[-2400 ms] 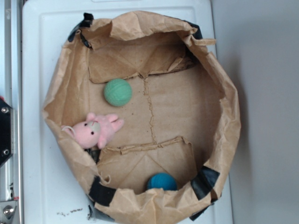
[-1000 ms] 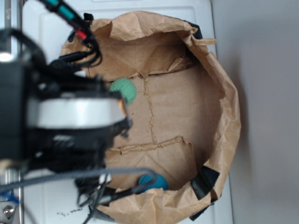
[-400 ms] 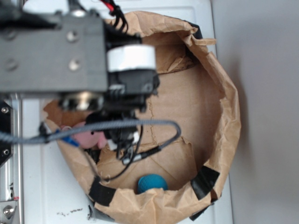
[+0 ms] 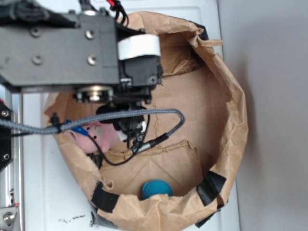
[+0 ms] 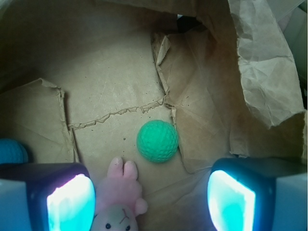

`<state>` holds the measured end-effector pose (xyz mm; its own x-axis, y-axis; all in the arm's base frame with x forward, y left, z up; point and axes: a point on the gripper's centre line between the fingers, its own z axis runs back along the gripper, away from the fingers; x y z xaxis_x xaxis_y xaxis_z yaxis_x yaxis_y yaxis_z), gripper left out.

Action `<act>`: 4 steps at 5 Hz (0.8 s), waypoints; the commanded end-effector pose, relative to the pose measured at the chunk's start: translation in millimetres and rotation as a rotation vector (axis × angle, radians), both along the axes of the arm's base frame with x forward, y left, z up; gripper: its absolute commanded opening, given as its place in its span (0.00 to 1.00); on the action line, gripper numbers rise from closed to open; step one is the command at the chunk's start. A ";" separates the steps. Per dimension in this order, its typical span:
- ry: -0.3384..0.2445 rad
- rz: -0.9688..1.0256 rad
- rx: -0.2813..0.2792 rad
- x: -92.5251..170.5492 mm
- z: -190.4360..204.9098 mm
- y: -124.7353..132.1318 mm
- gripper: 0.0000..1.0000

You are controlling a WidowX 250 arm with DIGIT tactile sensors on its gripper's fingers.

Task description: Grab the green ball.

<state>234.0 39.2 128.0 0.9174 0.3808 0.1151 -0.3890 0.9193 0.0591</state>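
I see a white, smooth-topped table (image 4: 48, 192) carrying one thing directly: a wide, crumpled brown paper bag (image 4: 231, 120) rolled down into a shallow basin, patched with black tape at its rim. Its creased floor (image 5: 115, 91) lies flat. A few dark specks mark the white surface near the bag's lower left edge.

soft even daylight; wrist view dim, fingertips (image 5: 72, 202) glowing, blurred.

Wrist view: small mint-green ribbed ball (image 5: 157, 140) lies ahead of the jaws, near centre. Pink plush bunny (image 5: 120, 196) between the jaws, nearer the left one. Teal-blue ball (image 5: 10, 151) far left.
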 end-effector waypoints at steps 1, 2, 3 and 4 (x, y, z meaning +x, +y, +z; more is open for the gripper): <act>-0.026 0.001 0.006 1.5 6.4 4.4 1.00; -0.026 0.001 0.006 1.5 6.4 4.4 1.00; 0.020 0.039 0.007 22.4 -28.1 17.3 1.00; -0.005 0.055 -0.008 25.8 -34.8 23.0 1.00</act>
<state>254.2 54.0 81.3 0.9032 0.4243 0.0654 -0.4280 0.9017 0.0608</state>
